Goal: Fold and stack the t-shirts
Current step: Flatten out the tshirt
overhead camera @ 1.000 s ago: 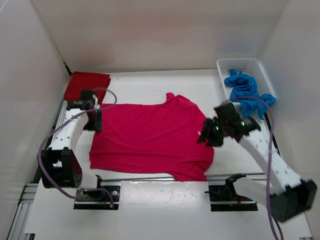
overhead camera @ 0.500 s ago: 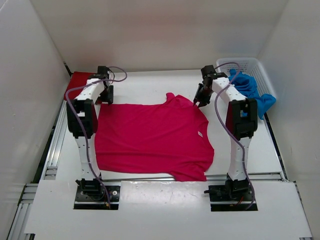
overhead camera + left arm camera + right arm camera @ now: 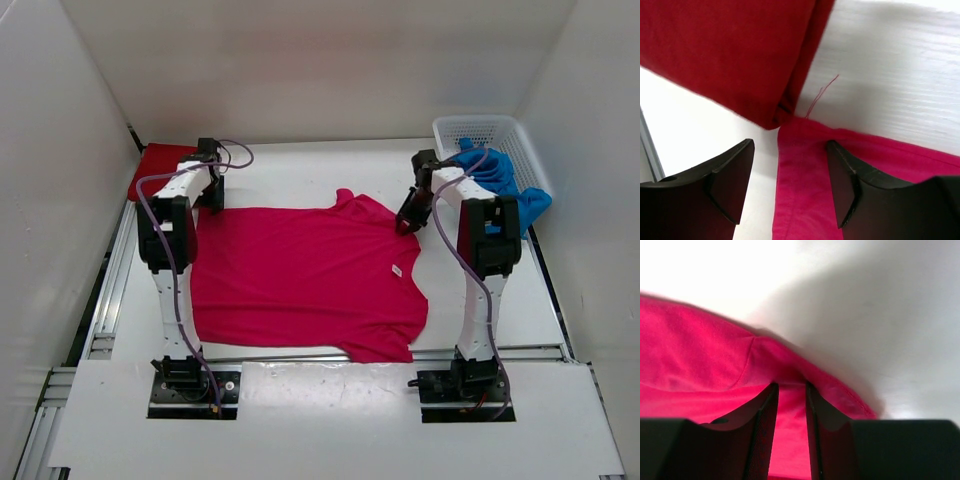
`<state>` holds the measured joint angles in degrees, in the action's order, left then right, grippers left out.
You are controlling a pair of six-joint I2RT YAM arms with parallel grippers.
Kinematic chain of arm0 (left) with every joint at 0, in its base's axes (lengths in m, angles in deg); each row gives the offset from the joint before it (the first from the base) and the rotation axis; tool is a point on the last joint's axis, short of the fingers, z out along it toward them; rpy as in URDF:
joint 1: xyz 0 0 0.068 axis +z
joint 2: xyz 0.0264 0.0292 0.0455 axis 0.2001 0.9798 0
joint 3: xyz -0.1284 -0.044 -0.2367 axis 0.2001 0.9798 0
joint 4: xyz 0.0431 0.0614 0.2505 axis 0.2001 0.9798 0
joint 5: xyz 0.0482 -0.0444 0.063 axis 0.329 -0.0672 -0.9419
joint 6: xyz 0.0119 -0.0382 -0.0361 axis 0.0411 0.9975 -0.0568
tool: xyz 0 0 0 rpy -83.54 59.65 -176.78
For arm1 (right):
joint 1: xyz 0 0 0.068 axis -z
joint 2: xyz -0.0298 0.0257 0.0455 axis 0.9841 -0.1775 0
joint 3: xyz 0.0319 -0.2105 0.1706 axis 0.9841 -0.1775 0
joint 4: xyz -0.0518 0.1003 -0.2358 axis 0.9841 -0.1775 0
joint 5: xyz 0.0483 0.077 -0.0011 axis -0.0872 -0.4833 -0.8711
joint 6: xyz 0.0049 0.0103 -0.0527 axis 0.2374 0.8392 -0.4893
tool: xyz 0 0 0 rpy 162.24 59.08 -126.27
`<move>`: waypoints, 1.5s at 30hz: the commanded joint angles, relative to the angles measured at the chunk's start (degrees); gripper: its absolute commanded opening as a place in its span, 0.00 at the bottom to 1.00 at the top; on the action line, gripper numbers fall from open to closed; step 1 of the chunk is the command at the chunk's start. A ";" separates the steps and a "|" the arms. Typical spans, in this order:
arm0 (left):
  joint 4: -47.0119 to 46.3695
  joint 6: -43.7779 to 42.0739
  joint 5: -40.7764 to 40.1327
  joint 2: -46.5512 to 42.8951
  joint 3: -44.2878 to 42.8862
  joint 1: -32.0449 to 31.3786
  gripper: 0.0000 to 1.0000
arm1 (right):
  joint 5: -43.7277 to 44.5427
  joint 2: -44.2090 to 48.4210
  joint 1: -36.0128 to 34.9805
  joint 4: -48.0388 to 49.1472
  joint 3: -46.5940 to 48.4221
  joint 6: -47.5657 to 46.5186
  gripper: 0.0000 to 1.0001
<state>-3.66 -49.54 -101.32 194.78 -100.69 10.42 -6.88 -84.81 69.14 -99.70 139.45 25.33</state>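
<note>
Bases of both arms sit at the near edge of the worktop [image 3: 300, 165]. Just beyond them the magenta t-shirt [image 3: 300, 280] lies spread flat across the middle, its collar at the right side. Both arms reach over it to its far corners.

The left hand [image 3: 212, 192] hangs over the shirt's far left corner. Its fingers [image 3: 730, 175] stand well apart, not gripping, and the corner's hem lies in the gap between them. The right hand [image 3: 408, 220] is down on the far right shoulder of the same shirt. Its fingers [image 3: 762, 430] are drawn close together, but not gripping the magenta cloth right at the edge.

Farther back, the dark red t-shirt [image 3: 160, 165] lies folded in the far left corner, its nearest corner touching the magenta hem just past the left hand. At the far right, the blue t-shirt [image 3: 495, 178] lies crumpled in the white mesh basket [image 3: 470, 128], spilling over its near rim, just beyond the right arm.
</note>
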 commanded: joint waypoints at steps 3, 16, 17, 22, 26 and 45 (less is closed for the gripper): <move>-0.18 -0.01 -4.69 -6.01 0.80 -1.32 0.70 | -7.17 2.80 -0.43 1.77 -1.82 -10.53 0.36; -2.19 -0.01 27.63 -0.49 -24.43 -21.63 0.87 | -12.22 -11.67 -1.23 2.47 28.50 -10.92 0.53; -3.34 -0.01 29.48 1.69 -26.00 -23.20 0.87 | -12.22 -13.01 -1.23 3.34 30.34 -9.69 0.54; -7.73 -0.01 36.60 10.32 -33.65 -25.51 0.91 | -12.74 -19.34 -1.23 9.58 30.98 -3.45 0.58; -11.60 -0.01 37.23 13.57 -34.54 -26.74 0.92 | -14.15 -21.89 -1.23 10.64 31.50 -1.68 0.58; -12.75 -0.01 41.88 16.22 -32.26 -26.74 0.87 | -15.38 -15.48 -1.76 10.64 19.29 -7.83 0.40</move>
<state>-14.92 -49.54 -63.03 212.97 -130.53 -16.29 -24.01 -100.79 67.72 -85.04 160.87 20.23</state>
